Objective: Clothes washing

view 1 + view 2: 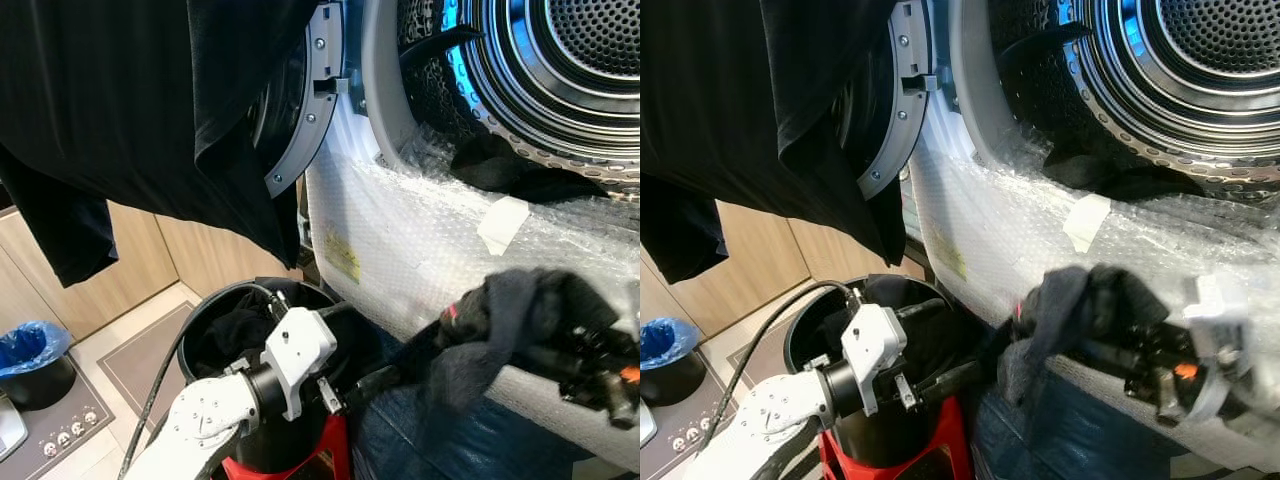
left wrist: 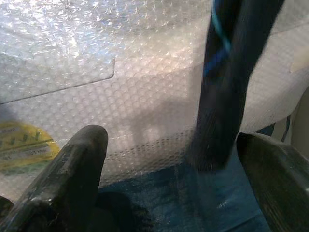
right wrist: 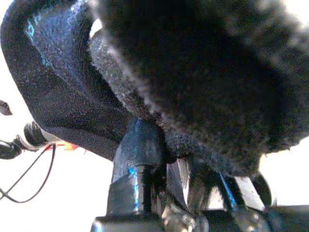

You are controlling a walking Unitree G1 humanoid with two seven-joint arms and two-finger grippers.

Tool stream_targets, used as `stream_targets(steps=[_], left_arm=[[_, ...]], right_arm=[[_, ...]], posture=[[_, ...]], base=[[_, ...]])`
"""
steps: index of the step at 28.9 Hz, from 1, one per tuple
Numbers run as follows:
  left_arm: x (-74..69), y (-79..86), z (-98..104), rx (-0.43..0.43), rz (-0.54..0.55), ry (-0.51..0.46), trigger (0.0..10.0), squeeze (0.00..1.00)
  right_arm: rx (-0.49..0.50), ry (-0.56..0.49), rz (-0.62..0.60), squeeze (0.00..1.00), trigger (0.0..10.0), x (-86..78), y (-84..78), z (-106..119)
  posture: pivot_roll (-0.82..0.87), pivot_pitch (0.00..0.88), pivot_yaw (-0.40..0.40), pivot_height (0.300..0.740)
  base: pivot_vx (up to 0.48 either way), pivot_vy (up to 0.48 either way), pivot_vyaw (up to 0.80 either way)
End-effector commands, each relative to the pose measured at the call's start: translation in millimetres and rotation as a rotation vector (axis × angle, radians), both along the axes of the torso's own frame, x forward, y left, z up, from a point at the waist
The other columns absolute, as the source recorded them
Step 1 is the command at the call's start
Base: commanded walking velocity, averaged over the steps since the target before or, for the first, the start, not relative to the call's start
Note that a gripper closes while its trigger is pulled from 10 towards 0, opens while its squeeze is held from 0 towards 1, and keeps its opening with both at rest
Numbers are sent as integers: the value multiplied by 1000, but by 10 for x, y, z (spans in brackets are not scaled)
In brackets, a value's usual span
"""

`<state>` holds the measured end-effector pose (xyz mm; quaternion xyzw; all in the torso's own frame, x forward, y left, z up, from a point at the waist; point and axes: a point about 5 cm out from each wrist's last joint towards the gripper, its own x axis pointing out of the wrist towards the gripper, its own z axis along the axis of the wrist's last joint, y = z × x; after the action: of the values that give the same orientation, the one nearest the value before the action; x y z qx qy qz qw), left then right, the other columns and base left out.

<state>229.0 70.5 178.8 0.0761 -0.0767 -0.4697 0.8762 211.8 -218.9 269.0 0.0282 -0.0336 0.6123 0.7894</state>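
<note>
Bubble-wrapped washer front (image 1: 420, 250) faces me; my right gripper (image 1: 480, 320) clamps a dark sock (image 1: 500, 310) below the drum (image 1: 560, 60), my left gripper (image 2: 169, 159) spread apart beside it.

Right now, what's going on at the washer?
The right gripper holds a dark grey cloth below the open drum of the bubble-wrapped washer. The left gripper, open and empty, sits over the black laundry bucket. One dark garment already lies at the drum's lip.
</note>
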Motion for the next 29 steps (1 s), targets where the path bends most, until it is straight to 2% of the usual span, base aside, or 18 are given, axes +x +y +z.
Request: stream_targets(steps=[1, 2, 4, 5, 8, 10, 12, 15, 16, 17, 21, 25, 26, 29], left_arm=[[16, 3, -31, 19, 13, 1, 10000, 0], [17, -12, -29, 15, 23, -1, 10000, 0], [18, -15, -28, 14, 26, -3, 10000, 0], [21, -18, -24, 11, 35, -6, 10000, 0], [22, -18, -23, 11, 37, -7, 10000, 0], [30, -21, -13, 8, 50, -14, 10000, 0], [30, -21, -13, 8, 50, -14, 10000, 0], [29, -34, -8, 8, 53, -14, 10000, 0], [25, -34, -7, 8, 57, -15, 10000, 0], [25, -34, -7, 8, 57, -15, 10000, 0], [-32, -40, -22, 0, 87, 0, 10000, 0], [-73, -47, -40, -13, 104, 19, 10000, 0], [-73, -47, -40, -13, 104, 19, 10000, 0], [-123, -78, -49, -33, 117, 40, 10000, 0]], right_arm=[[4, -28, 14, 0, 10000, -23, 20, 105], [62, -36, -9, 0, 10000, 65, 47, 275], [85, -50, -23, 0, 10000, 104, 56, 338], [140, -57, -79, 0, 10000, 231, 58, 449], [160, -48, -96, 0, 10000, 266, 57, 489], [242, -76, -118, 0, 10000, 373, 56, 636], [242, -76, -118, 0, 10000, 373, 56, 636], [296, -101, -214, 0, 10000, 669, 154, 862], [282, -83, -258, 0, 10000, 784, 191, 902], [282, -83, -258, 0, 10000, 784, 191, 902], [170, -48, -539, 0, 10000, 1224, 192, 1008], [126, -29, -663, 0, 10000, 1406, 180, 1049], [126, -29, -663, 0, 10000, 1406, 180, 1049], [114, 29, -776, 0, 10000, 1559, 165, 1094]], posture=[[-98, 0, 39, 740], [-91, 0, 31, 740], [-91, 0, 31, 740], [-86, 0, 27, 740], [-86, 0, 27, 740], [-80, 0, 26, 740], [-80, 0, 26, 740], [-73, 0, 20, 740], [-66, 0, 15, 740], [-66, 0, 15, 740], [-37, 0, -16, 740], [-28, 0, -31, 740], [-28, 0, -31, 740], [-22, 12, -50, 740]], base=[[0, 0, 0], [0, 0, 0], [0, 0, 0], [0, 0, 0], [0, 0, 0], [0, 0, 0], [0, 0, 0], [0, 0, 0], [0, 0, 0], [0, 0, 0], [0, 0, 0], [0, 0, 0], [0, 0, 0], [0, 0, 0]])
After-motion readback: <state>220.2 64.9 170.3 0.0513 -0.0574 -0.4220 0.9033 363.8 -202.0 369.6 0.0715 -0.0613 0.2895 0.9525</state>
